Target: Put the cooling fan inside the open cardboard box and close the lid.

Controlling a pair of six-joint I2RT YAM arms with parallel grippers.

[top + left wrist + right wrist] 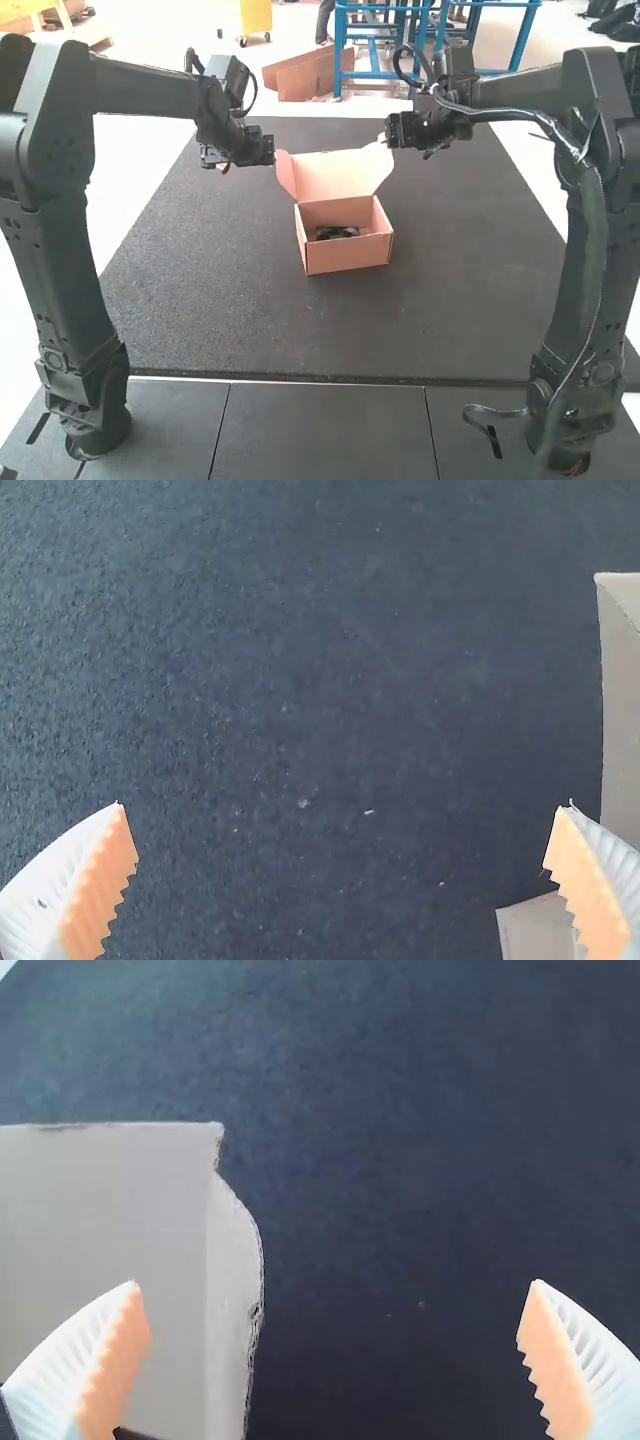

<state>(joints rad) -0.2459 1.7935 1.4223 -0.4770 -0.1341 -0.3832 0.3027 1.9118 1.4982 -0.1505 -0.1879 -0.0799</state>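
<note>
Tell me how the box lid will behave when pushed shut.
The lid is thin cardboard standing upright, so it probably folds easily at its crease. The small box, holding only the fan, looks light and may slide or tip.

Readable text: none in any view.
Cardboard box (348,252): plain brown card, no print legible.
Mat (190,270): plain dark surface, no marks legible.

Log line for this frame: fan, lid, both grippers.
cooling fan: in cardboard box | lid: open, upright | left gripper: open, beside lid's left edge | right gripper: open, at lid's right edge
</note>
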